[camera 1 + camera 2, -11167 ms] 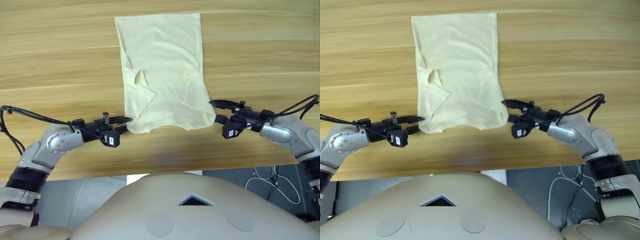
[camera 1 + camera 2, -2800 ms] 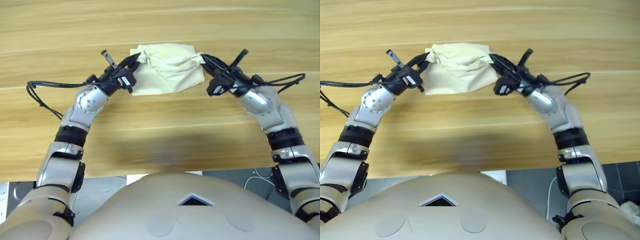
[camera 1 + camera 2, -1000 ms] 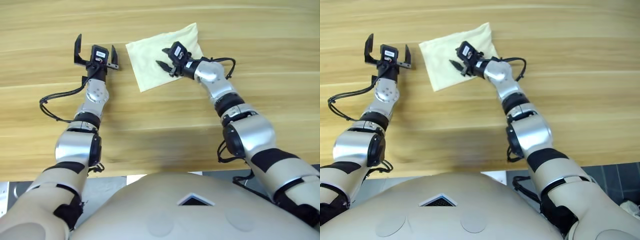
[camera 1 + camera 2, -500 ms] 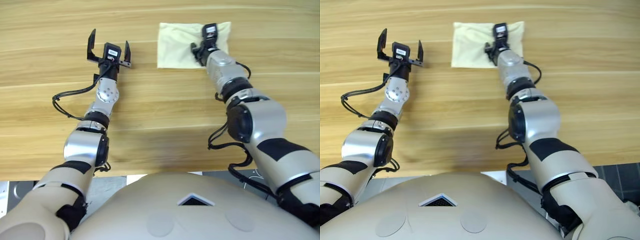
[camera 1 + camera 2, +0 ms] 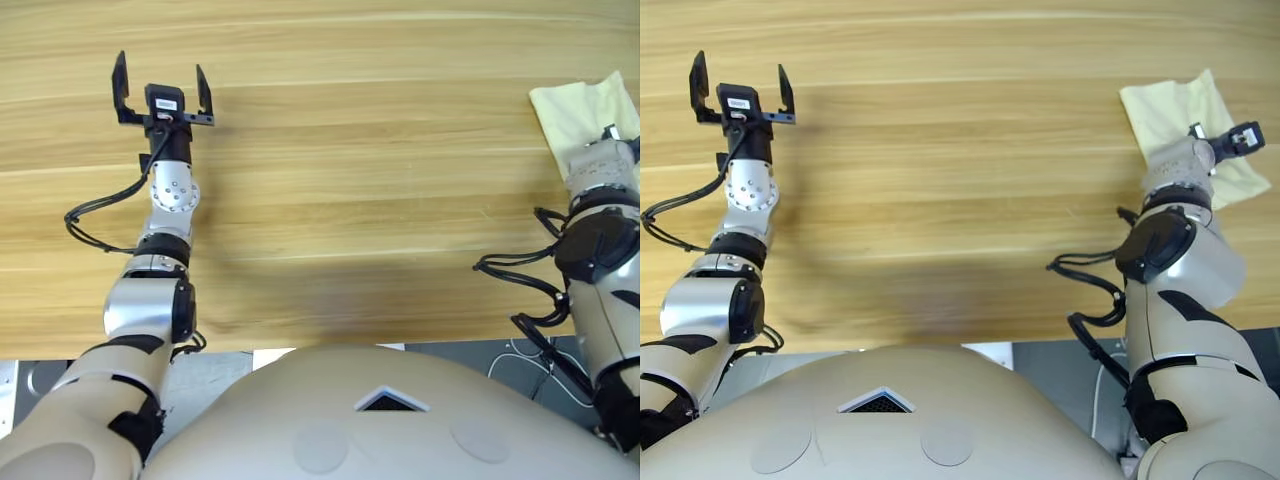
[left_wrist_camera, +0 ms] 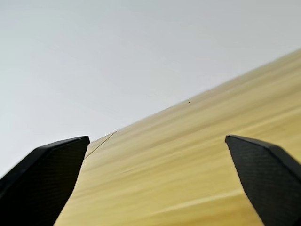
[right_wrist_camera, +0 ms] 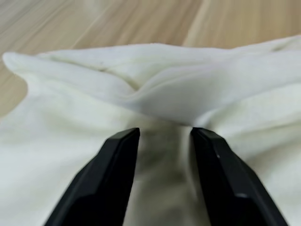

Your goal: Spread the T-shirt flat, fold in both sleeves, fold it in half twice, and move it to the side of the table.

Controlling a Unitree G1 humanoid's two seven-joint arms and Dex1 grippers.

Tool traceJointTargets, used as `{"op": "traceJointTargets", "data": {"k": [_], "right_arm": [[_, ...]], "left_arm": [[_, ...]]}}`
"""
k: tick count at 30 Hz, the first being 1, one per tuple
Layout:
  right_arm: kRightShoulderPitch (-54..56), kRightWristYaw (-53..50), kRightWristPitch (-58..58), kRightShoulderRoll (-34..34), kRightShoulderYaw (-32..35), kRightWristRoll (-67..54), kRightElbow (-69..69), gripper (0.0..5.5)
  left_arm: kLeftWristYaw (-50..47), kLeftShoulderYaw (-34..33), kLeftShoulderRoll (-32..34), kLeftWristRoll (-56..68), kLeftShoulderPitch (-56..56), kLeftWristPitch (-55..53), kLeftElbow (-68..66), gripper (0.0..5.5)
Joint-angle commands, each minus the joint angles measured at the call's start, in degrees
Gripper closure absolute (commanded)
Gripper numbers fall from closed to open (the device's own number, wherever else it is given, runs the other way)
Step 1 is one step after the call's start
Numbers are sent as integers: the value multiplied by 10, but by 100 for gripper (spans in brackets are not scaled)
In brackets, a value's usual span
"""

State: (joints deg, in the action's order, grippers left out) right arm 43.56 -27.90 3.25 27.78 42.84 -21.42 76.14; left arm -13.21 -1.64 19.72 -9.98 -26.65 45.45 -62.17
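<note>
The cream T-shirt [image 5: 1170, 112], folded into a small packet, lies at the far right of the wooden surface [image 5: 350, 200], one corner pointing away from the robot. The right gripper [image 7: 163, 141] rests on it with its jaws drawn narrow. Both black fingers [image 7: 115, 183] press into the cloth, and a ridge of fabric bunches up between and just beyond the tips (a press with the fingers apart rather than a pinch, as far as the wrist view tells). The left gripper [image 5: 160, 70] hovers over the far left of the surface, well apart from the shirt, its jaws spread wide and holding nothing.
</note>
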Motion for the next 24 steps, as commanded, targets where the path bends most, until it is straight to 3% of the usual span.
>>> {"op": "traceJointTargets", "data": {"k": [1, 4, 8, 13, 16, 21, 24], "right_arm": [[-26, -45, 45, -11, 22, -15, 11, 338], [40, 6, 135, -46, -72, 69, -11, 338], [121, 55, 216, -187, -266, 229, -34, 338], [27, 98, 262, -319, -416, 346, -24, 338], [-75, 148, 315, -343, -455, 360, -52, 338], [-146, 94, 354, -305, -509, 421, -114, 338], [-168, 82, 357, -292, -512, 422, -137, 338]], "left_arm": [[48, -19, -6, 40, -6, 5, 22, 12], [85, -20, -34, 61, -41, -9, 13, 12], [146, -43, -88, 120, -98, -30, -2, 12], [155, -30, -149, 108, -67, -23, -47, 101], [135, -1, -174, 70, -16, -17, -63, 152], [119, 0, -194, 66, 25, -2, -30, 232], [102, 7, -197, 53, 41, -1, -11, 232]]}}
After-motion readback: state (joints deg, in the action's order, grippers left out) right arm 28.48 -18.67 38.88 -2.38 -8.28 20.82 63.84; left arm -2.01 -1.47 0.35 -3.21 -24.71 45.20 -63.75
